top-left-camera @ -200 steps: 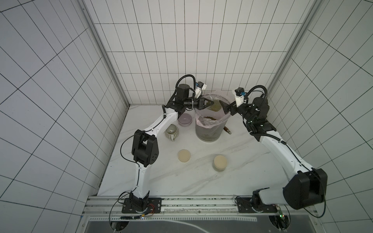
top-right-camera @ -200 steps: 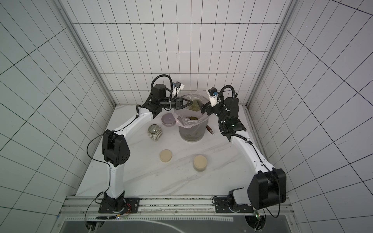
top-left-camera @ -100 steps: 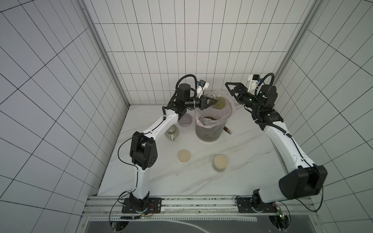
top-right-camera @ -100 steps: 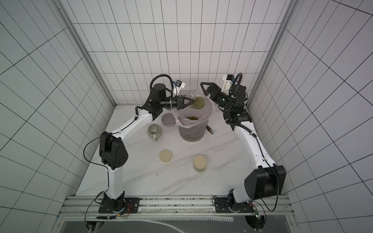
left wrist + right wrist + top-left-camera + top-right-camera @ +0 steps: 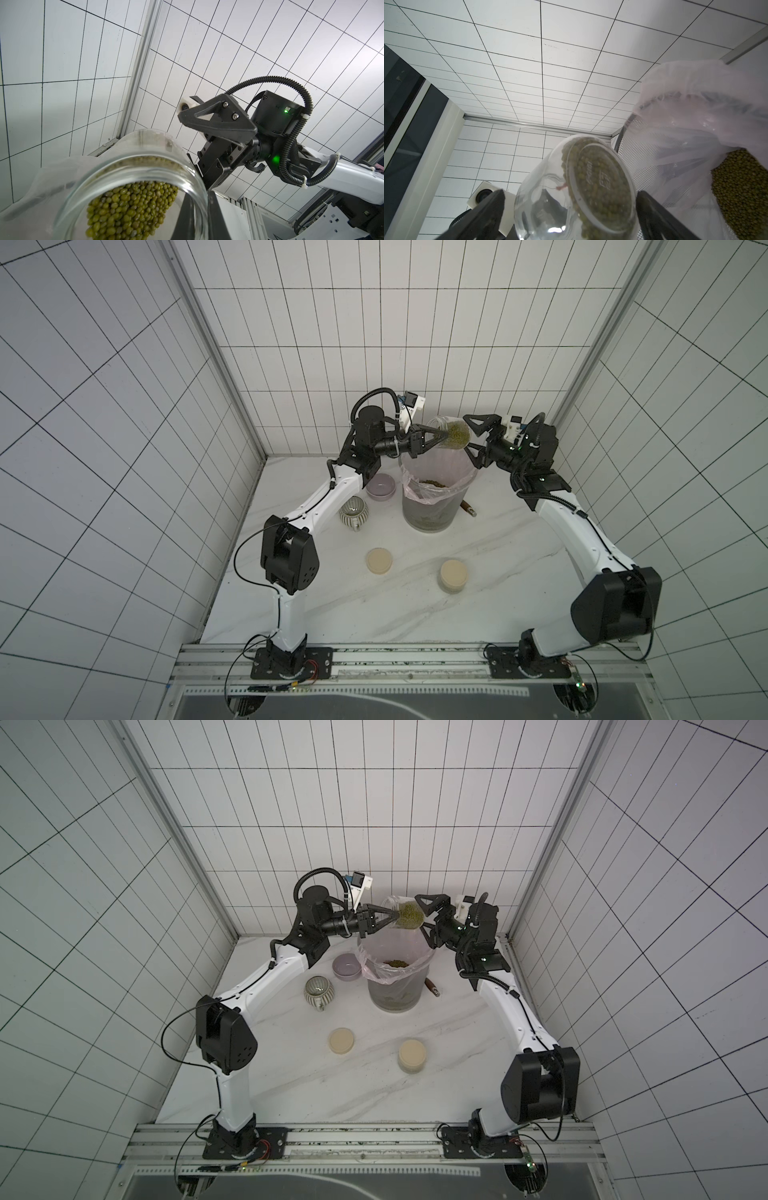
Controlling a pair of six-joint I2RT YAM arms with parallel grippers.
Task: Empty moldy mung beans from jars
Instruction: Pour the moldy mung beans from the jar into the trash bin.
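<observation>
While over the bin (image 5: 428,514), jar (image 5: 451,433) in left jaws

Open jar (image 5: 451,432), clear glass, on its side, pinched at the rim in left claw (image 5: 437,438); base between spread right claw (image 5: 472,438). Beans (image 5: 128,209) heaped against base. Lidded jar (image 5: 454,576) upright, well apart from both.

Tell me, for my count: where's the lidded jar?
In both top views, the lidded jar stands right of the loose lid, in front of the bin.
</observation>
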